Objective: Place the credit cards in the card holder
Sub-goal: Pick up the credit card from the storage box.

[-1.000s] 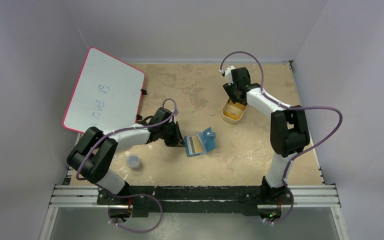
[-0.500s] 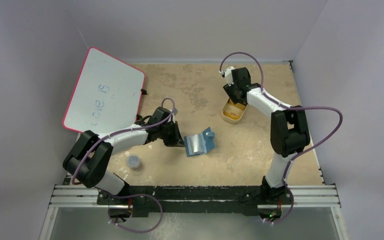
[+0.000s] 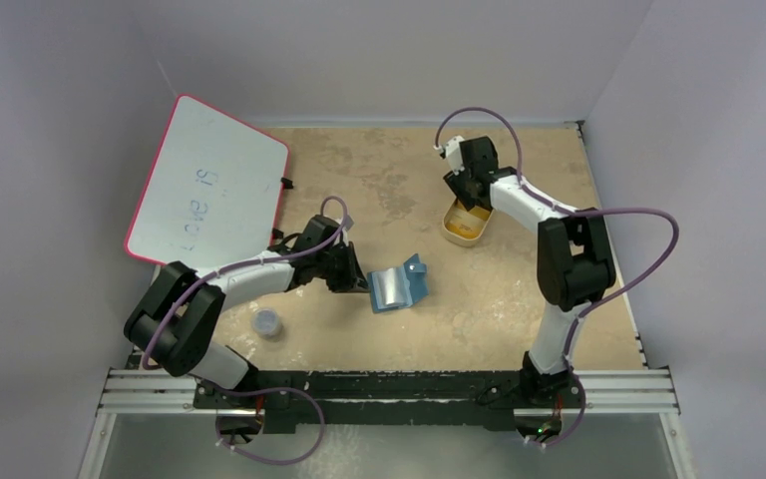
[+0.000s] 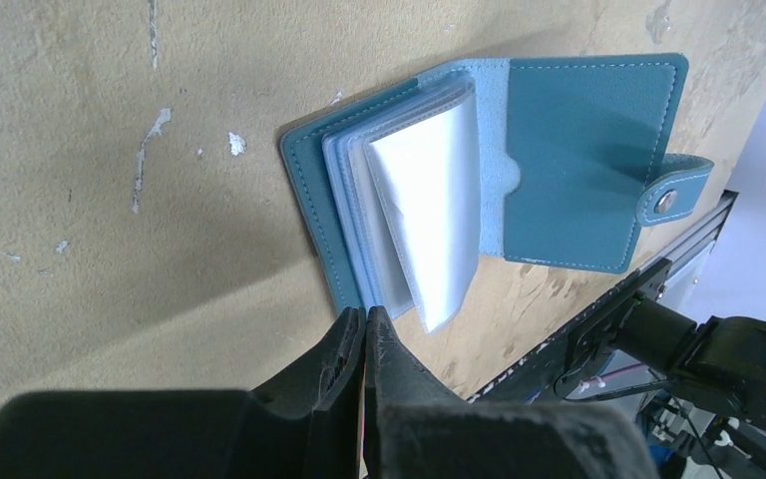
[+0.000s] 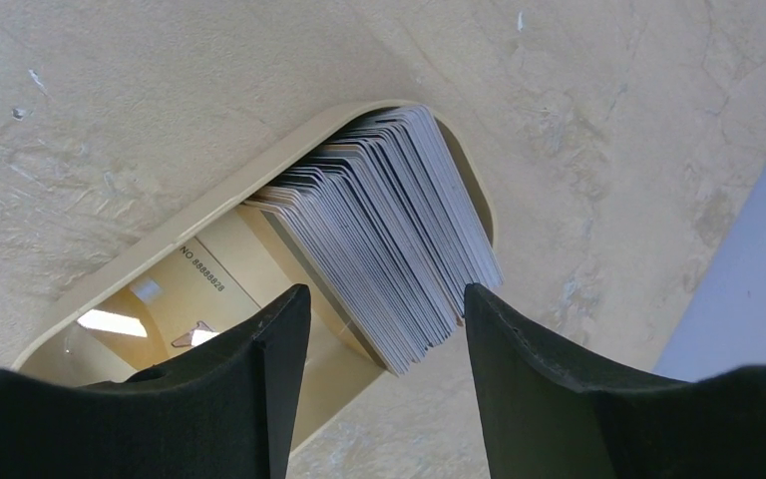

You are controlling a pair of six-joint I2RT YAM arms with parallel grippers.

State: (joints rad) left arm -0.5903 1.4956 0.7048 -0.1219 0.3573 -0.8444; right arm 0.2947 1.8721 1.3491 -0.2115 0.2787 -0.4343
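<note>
Starting at the near edge: there's a little round pot [image 3: 267, 322] sitting towards the near-left corner of the desk [image 3: 499, 299], not involved in anything as far as I can tell.

Bit further in, around the middle of the desk, the card holder [image 4: 578, 150] lies flat and open, snap tab flopped out to one side and the clear pockets fanned up. The left pincer [image 4: 364, 314] is clenched tight, nothing in it that I can make out, tips right at the holder's pocket-side edge. My guess is it's parked there to pin or nudge the holder so it doesn't skate around when a card goes in.

Further back on the right side is the beige tray [image 5: 259, 178] with the credit cards [image 5: 389, 249] stacked on edge inside, leaning like a deck. The right pincer [image 5: 384, 299] hangs over it, released, fingers either side of the stack, so probably lining up to pick one off.

Whiteboard [image 3: 209, 180] leans over the far-left corner, out of the way.

So no card in the holder yet from what I can see.
</note>
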